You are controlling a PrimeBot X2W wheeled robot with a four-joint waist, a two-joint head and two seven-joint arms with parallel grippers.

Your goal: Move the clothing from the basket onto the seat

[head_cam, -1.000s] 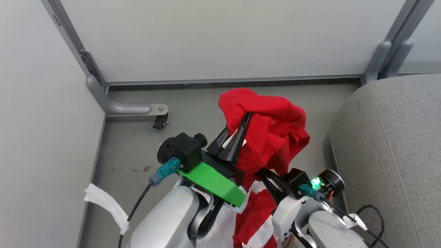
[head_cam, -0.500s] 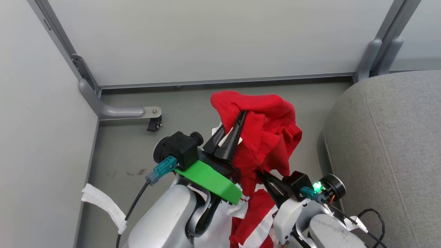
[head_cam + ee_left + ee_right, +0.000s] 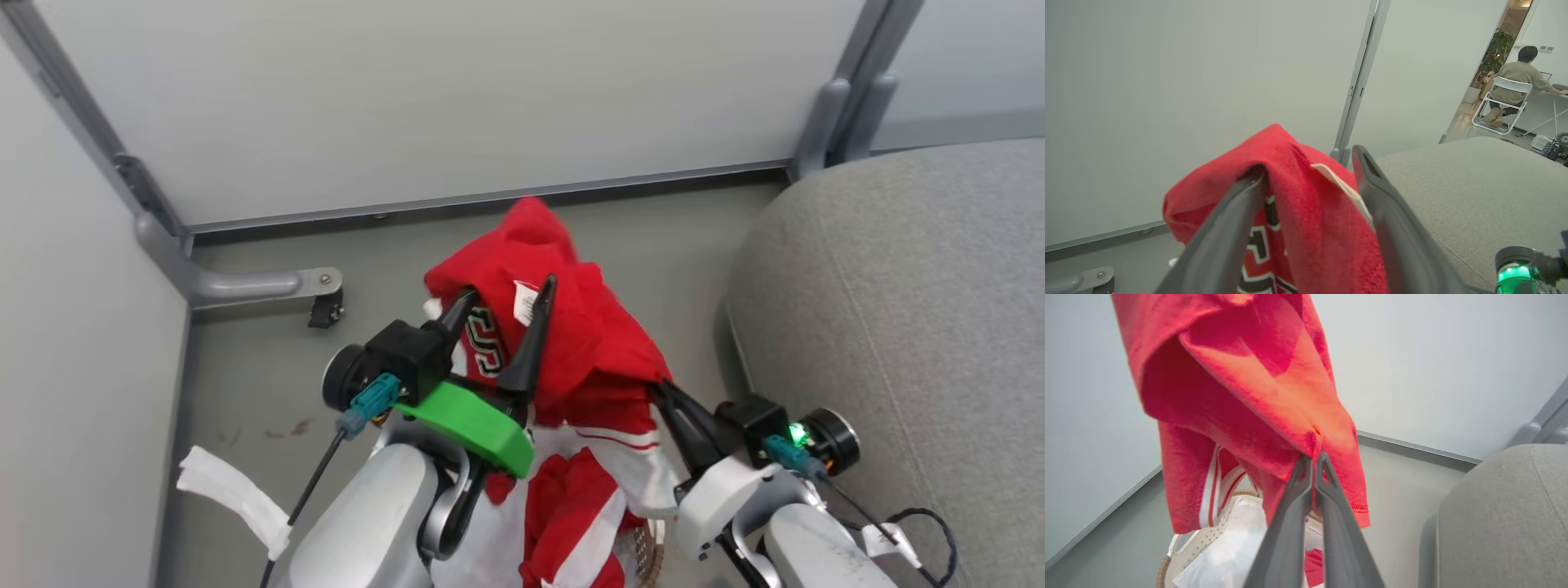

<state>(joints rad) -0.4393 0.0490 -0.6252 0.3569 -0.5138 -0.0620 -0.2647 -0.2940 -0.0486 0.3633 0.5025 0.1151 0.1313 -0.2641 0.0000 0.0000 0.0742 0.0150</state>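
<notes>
Left end effector (image 3: 512, 287) has its two fingers spread wide, not pinching anything. The jersey (image 3: 588, 351) is just bunched between them and slung over one fingertip, with the numbers and the little white tag (image 3: 525, 302) showing in the gap. Right end effector (image 3: 1313, 456) is doing the real work, fingers squeezed tight on a fold of the same jersey, lower down on its seat side. So the jersey's up in the air above the basket (image 3: 1208, 539), which sits on the floor by the seat's left edge, and it's not yet over the seat (image 3: 898, 310). More red-and-white cloth trails down into the basket on the white liner (image 3: 1229, 547); can't tell if that's the jersey's tail or a second piece. My guess on the why: two hold points keep it spread and off the basket rim, and the seat is a short swing to the right. Pose-wise, both pale forearms rise from the bottom of the head view. The left wrist is higher, with its fingers aimed up at the wall, and the right is lower and angled up-left into the cloth. With the left that loose, it could slide off.
</notes>
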